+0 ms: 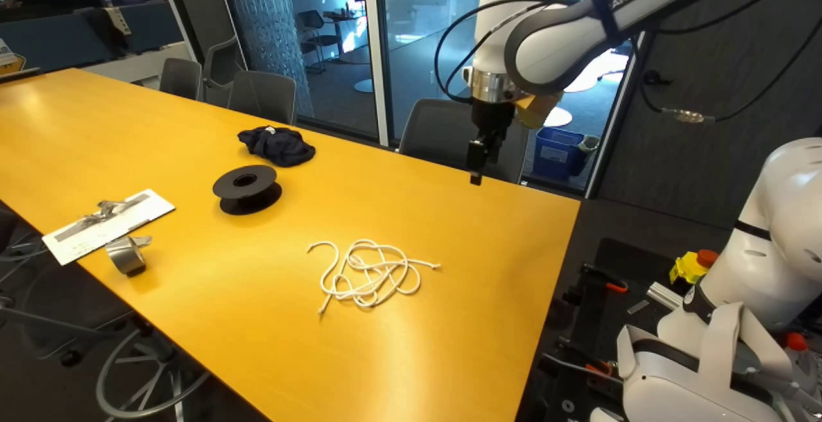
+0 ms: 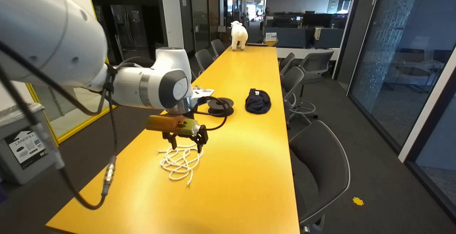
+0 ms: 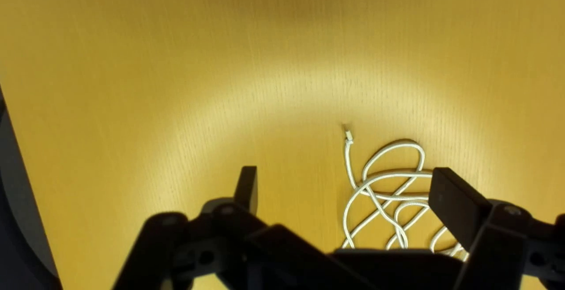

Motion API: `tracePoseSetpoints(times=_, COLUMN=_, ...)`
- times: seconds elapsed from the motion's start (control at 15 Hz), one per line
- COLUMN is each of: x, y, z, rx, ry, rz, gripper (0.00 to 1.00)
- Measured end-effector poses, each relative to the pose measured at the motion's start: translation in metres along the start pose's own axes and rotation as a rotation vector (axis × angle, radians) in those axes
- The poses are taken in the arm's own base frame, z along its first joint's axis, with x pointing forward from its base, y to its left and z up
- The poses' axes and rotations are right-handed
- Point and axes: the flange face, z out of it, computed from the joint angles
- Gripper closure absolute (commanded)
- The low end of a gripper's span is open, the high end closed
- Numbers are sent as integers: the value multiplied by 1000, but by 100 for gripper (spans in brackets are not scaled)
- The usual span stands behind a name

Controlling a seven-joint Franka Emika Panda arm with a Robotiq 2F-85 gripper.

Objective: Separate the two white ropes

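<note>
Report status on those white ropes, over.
Fingers open, holding nothing. White ropes in one overlapping pile, not yet separated. Black spool apart from them, apparently out of the way.

Surface point(image 1: 462, 319) under the spool point(image 1: 247, 192): wood-grained, smooth, glossy. Spool: matt, plastic by its look. Bundle point(image 1: 279, 147), near the spool: matt, creased cloth. Roll point(image 1: 124, 256), near the spool: shiny, metallic-looking. White ropes point(image 1: 383, 272), apart from the spool: textile cord. My hand point(image 2: 186, 149): mostly matt.
</note>
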Motion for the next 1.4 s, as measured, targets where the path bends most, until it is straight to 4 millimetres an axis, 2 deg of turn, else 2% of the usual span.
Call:
tracePoseSetpoints(times=0.4, x=77, y=-8, z=94, rx=33, ry=1, rz=-21, gripper=0)
tracePoseSetpoints(times=0.8, x=142, y=-17, z=176, rx=51, ry=-17, rz=-27, gripper=0)
tracePoseSetpoints(times=1.13, x=180, y=-29, z=220, rx=105, ry=-22, rz=-27, gripper=0)
tracePoseSetpoints(times=1.4, x=195, y=-34, z=246, rx=121, ry=-27, rz=-30, gripper=0)
